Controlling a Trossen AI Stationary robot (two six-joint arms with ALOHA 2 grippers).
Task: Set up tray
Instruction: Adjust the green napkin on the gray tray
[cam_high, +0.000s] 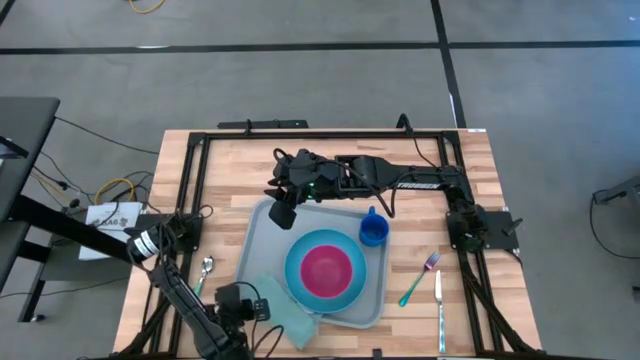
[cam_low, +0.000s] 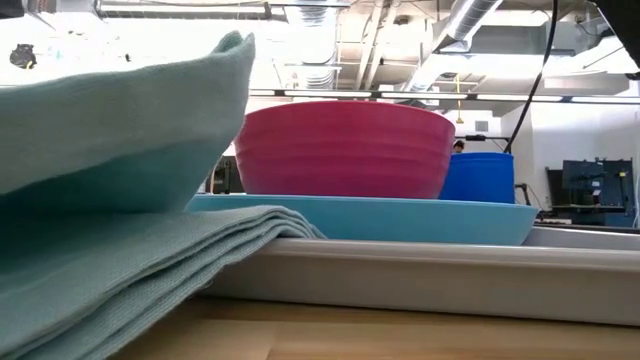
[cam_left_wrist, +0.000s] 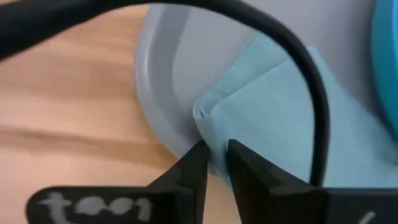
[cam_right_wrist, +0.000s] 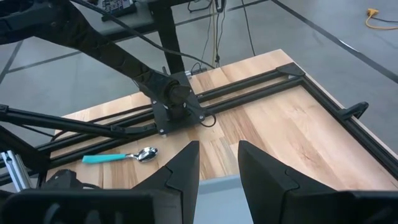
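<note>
The grey-blue tray (cam_high: 262, 240) lies in the middle of the table, carrying a bright blue plate (cam_high: 352, 292) with a pink bowl (cam_high: 326, 268) on it and a blue cup (cam_high: 373, 230). A light-teal folded napkin (cam_high: 290, 315) lies on the tray's near left corner and over its rim (cam_low: 450, 275). My left gripper (cam_left_wrist: 215, 155) is there, part open around the napkin's edge. My right gripper (cam_right_wrist: 217, 163) hangs open above the tray's far left corner, holding nothing. My left gripper has the napkin's folded edge (cam_left_wrist: 213, 132) between its two parted fingertips, next to the tray's rim (cam_left_wrist: 155, 93). The fingers come slanting down from above. Several layers show at that edge. The rest of the napkin (cam_left_wrist: 280, 106) lies partly on the tray and partly over its near rim.
A teal-handled spoon (cam_high: 205, 270) lies on the wood left of the tray. A fork (cam_high: 420, 278) and a knife (cam_high: 440, 310) lie to its right. A black frame (cam_high: 320, 133) runs round the table's working area.
</note>
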